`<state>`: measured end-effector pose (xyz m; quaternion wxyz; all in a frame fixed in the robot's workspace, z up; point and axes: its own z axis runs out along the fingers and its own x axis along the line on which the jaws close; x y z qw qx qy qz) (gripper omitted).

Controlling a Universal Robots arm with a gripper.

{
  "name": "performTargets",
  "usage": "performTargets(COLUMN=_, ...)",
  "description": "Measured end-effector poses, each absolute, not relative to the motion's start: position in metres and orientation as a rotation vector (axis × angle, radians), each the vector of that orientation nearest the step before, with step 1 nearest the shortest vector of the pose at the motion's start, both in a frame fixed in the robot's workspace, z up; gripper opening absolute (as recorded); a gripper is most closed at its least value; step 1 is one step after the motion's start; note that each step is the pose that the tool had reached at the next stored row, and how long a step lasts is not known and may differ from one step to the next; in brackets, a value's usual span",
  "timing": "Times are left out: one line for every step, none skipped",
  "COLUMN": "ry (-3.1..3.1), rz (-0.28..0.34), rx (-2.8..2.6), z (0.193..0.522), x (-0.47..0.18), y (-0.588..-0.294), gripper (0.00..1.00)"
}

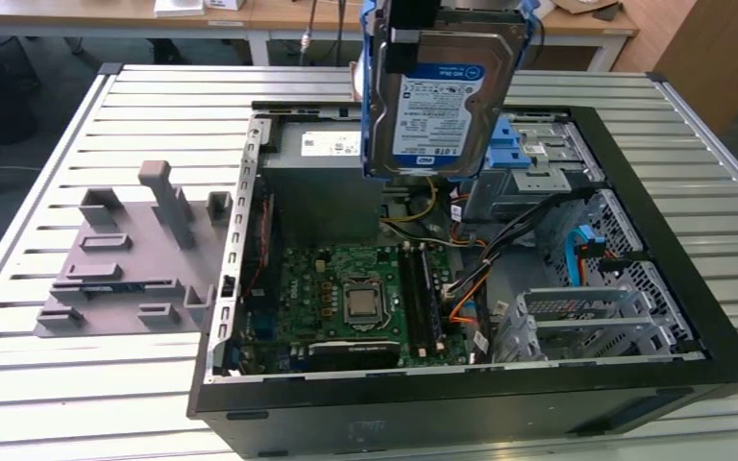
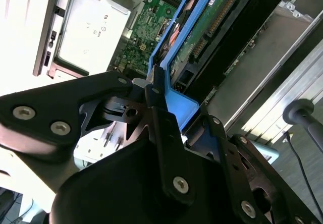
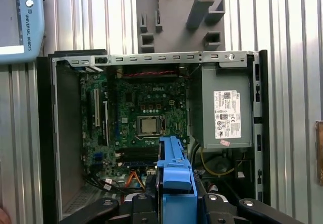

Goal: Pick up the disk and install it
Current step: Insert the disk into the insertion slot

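Observation:
The disk [image 1: 440,101], a silver hard drive with a white-and-blue label and blue carrier rails, hangs upright in the air over the back half of the open computer case [image 1: 626,384]. My gripper [image 1: 440,14] is shut on its top end. Beneath and slightly toward the exterior view's right sits the grey drive cage with blue tabs [image 1: 536,144]. In the second wrist view my gripper [image 2: 161,98] clamps the blue rail of the disk [image 2: 202,27], which is seen edge-on. In the first wrist view the disk's blue carrier [image 3: 174,173] rises between the black arms of my gripper [image 3: 174,204].
Inside the case lie the green motherboard [image 1: 356,298], the grey power supply box with a white sticker [image 3: 227,108] and loose cables [image 1: 472,307]. A grey plastic fixture [image 1: 138,250] stands on the slatted table at the exterior view's left. A teach pendant [image 3: 20,22] lies beside the case.

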<state>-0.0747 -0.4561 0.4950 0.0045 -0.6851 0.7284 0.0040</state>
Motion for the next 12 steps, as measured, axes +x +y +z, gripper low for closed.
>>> performTargets(ry=2.282, rz=0.013, rx=-2.146, z=0.4949, x=-0.0747, y=-0.4576, gripper=0.37)
performTargets(ry=2.282, rz=0.013, rx=-2.146, z=0.4948, x=-0.0747, y=-0.4591, gripper=0.37)
performTargets(ry=2.282, rz=0.013, rx=-2.146, z=0.4948, x=-0.0747, y=-0.4606, gripper=0.37)
performTargets(ry=2.282, rz=0.013, rx=-2.146, z=0.4947, x=-0.0747, y=-0.4618, gripper=0.37)
performTargets(ry=2.282, rz=0.013, rx=-2.146, z=0.4947, x=-0.0747, y=-0.4629, gripper=0.37)
performTargets(ry=2.282, rz=0.013, rx=-2.146, z=0.4947, x=-0.0747, y=-0.4641, gripper=0.37)
performTargets(ry=2.282, rz=0.013, rx=-2.146, z=0.4947, x=-0.0747, y=-0.4652, gripper=0.37)
performTargets(ry=2.282, rz=0.012, rx=-2.146, z=0.4946, x=-0.0747, y=-0.4659, gripper=0.37)
performTargets(ry=2.282, rz=0.012, rx=-2.146, z=0.4946, x=-0.0748, y=-0.4661, gripper=0.37)
performTargets(ry=2.282, rz=0.012, rx=-2.146, z=0.4946, x=-0.0748, y=-0.4661, gripper=0.37)
performTargets(ry=2.282, rz=0.012, rx=-2.146, z=0.4946, x=-0.0747, y=-0.4661, gripper=0.37)
performTargets(ry=2.282, rz=0.012, rx=-2.146, z=0.4946, x=-0.0747, y=-0.4661, gripper=0.37)
